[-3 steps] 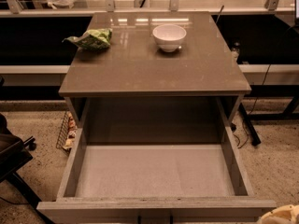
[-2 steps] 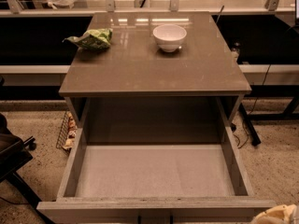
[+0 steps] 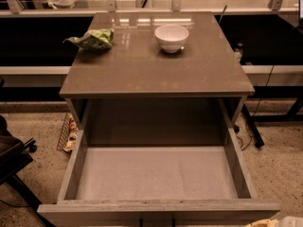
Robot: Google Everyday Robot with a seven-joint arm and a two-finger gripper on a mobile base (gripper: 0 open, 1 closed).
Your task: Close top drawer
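The top drawer (image 3: 156, 178) of the grey-brown cabinet is pulled far out toward me. Its pale grey inner floor is bare. Its front panel (image 3: 156, 211) runs along the bottom edge of the view, and only the dark ends of its handle (image 3: 156, 221) show there. The two lower drawers are hidden under it. Only a pale tip of my gripper (image 3: 274, 222) shows at the bottom right corner, just right of and below the drawer front's right end; I cannot tell if it touches the front.
On the cabinet top (image 3: 156, 65) stand a white bowl (image 3: 171, 37) and a green crumpled bag (image 3: 92, 39). A wire basket (image 3: 66, 134) lies on the floor at left, a dark chair (image 3: 12, 160) further left, and cables and a table leg (image 3: 251, 126) at right.
The gripper tip at the bottom right has sunk a little lower in the view. The drawer stands as open as before.
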